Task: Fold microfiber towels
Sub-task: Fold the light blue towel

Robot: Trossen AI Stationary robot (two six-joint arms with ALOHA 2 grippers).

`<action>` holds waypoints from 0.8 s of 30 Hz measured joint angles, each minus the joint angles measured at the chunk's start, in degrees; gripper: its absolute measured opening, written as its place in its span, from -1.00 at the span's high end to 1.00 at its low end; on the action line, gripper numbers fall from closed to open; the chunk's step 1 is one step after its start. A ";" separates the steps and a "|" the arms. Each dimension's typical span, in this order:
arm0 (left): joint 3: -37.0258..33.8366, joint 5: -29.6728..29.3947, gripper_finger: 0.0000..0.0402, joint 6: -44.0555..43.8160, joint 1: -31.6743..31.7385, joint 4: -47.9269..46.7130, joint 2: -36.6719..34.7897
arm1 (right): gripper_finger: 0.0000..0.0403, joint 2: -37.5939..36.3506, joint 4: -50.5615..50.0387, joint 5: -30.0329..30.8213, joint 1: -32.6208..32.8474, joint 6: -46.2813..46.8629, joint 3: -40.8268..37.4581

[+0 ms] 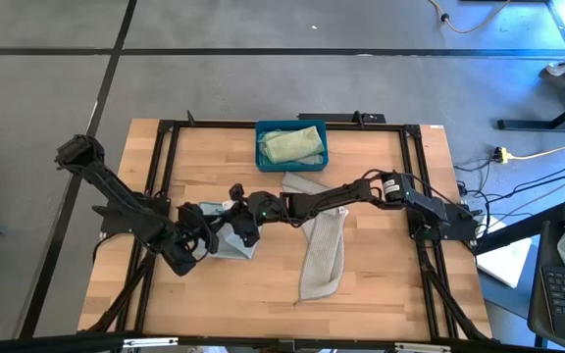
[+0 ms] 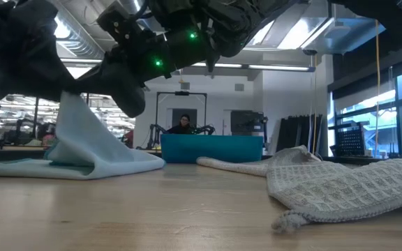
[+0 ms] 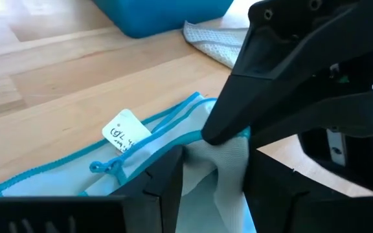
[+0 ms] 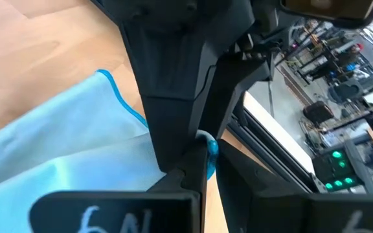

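A pale blue towel (image 1: 231,242) with teal edging and a white tag (image 3: 125,130) lies left of the table's middle. One part of it is drawn up (image 2: 75,122) and the remainder lies flat on the wood. Both grippers meet over it: my left gripper (image 3: 215,188) is part open around a raised bunch, and my right gripper (image 4: 203,169) is shut on its edge. A grey-beige towel (image 1: 322,250) lies crumpled at the middle right. A pale green towel (image 1: 292,146) sits inside the teal-blue bin (image 1: 263,127). My left gripper has a raised, bunched fold of the pale blue towel (image 3: 228,169) between its two part-open fingers, coming from the table's left and slanting down. The cloth below the hold slopes to the table. My right gripper pinches the towel's teal-edged border (image 4: 210,150) between its shut fingers, just beside the left gripper's fingers. It comes from the table's right, slanting slightly down. The border is lifted off the wood; one layer or several, I cannot tell.
The bin stands at the far middle of the table. The grey-beige towel stretches from near the bin toward the near edge. Black frame rails (image 1: 155,176) run along the table's left and right sides. Bare wood lies near the front edge (image 2: 187,216).
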 joint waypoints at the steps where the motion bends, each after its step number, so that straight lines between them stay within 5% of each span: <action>1: 0.00 0.17 0.30 0.00 -0.03 0.09 0.18 | 0.83 0.00 -0.08 -0.87 -0.02 0.00 0.00; 7: 0.00 0.67 0.41 0.94 -0.60 1.23 0.74 | 0.83 -0.02 -0.45 -1.96 0.02 -0.28 0.01; 15: 0.00 0.98 0.96 1.38 -3.95 2.66 0.74 | 0.83 -0.04 -2.08 -2.43 -0.20 -1.92 0.06; 24: 0.00 1.68 0.99 2.32 -6.63 7.90 3.01 | 0.79 -0.26 -5.72 -2.62 -3.09 -2.47 1.49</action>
